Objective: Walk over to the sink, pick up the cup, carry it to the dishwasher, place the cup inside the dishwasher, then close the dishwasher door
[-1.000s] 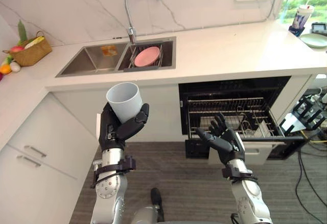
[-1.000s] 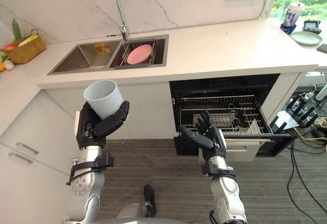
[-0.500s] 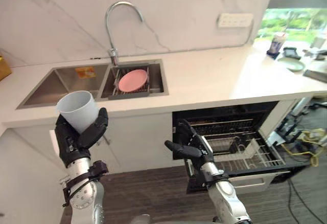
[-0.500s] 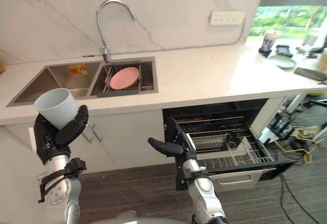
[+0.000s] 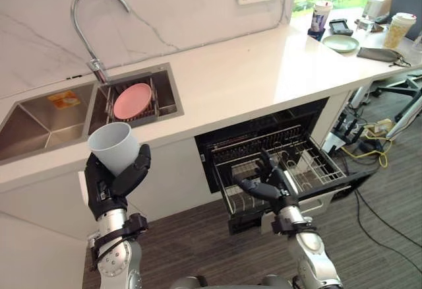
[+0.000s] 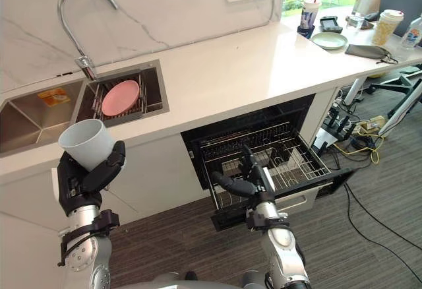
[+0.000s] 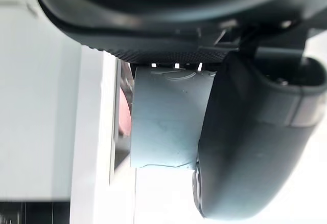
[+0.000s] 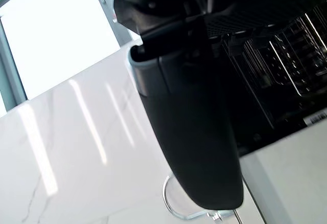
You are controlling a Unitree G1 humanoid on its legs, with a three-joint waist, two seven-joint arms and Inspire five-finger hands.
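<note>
In the left eye view the left hand point(image 5: 113, 182) has its fingers and thumb curled round the lower wall of the cup point(image 5: 113, 145). The cup is mouth-up, its long axis leaning a little toward 11 o'clock. The dishwasher point(image 5: 264, 127) lies at about 3 o'clock from the cup, door down and rack point(image 5: 290, 163) drawn out, so the carry looks set to run rightward along the cabinet front. The right hand point(image 5: 267, 185) hangs just before the rack, fingers loose and spread, holding nothing. It is the nearer hand to the rack, but the cup is in the other.

The right eye view gives the same layout, with the sink point(image 6: 26, 116) at 12 o'clock from the cup, beyond it on the counter.

The left wrist view shows the pale cup wall clasped between palm and thumb — a firm-looking hold.

In the right wrist view the rack's wires lie past the right hand, and nothing is in its grasp.
</note>
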